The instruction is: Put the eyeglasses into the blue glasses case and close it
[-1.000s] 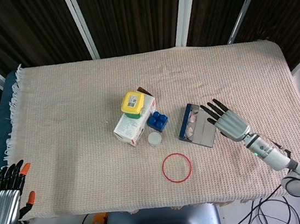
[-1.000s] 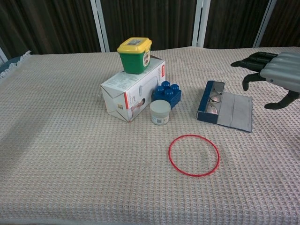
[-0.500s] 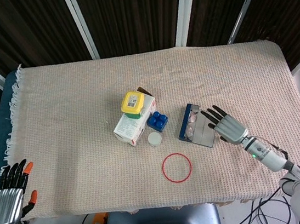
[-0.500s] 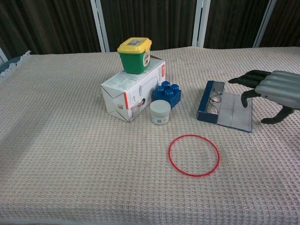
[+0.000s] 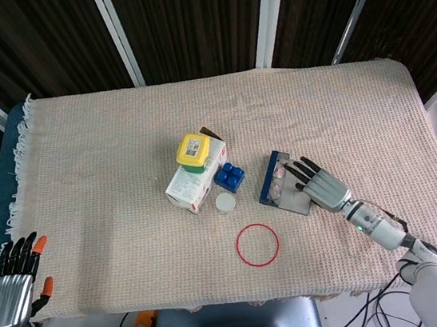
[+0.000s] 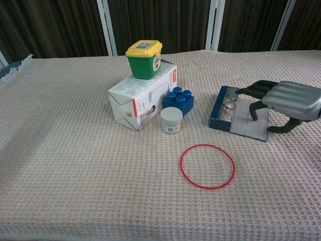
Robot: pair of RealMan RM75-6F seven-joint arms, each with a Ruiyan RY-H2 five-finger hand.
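Observation:
The blue glasses case (image 5: 271, 181) (image 6: 218, 111) lies open right of the table's centre, its grey flap (image 6: 248, 119) spread flat toward the right. The eyeglasses (image 5: 279, 174) (image 6: 229, 106) lie inside the blue tray. My right hand (image 5: 321, 186) (image 6: 288, 99) is down on the flap with its fingers spread, fingertips reaching toward the blue tray. It holds nothing. My left hand (image 5: 10, 279) stays off the table's near-left corner, fingers apart, holding nothing.
Left of the case stand a blue toy block (image 5: 229, 177) (image 6: 178, 100), a small white jar (image 5: 225, 203) (image 6: 171, 120), a white carton (image 5: 192, 186) (image 6: 141, 102) and a green tub with a yellow lid (image 5: 194, 151) (image 6: 144, 59). A red ring (image 5: 257, 245) (image 6: 207, 166) lies flat in front.
My right hand has moved left and lowered, from beside the case onto its grey flap. The case and the glasses have shifted slightly left; my left hand has stayed put.

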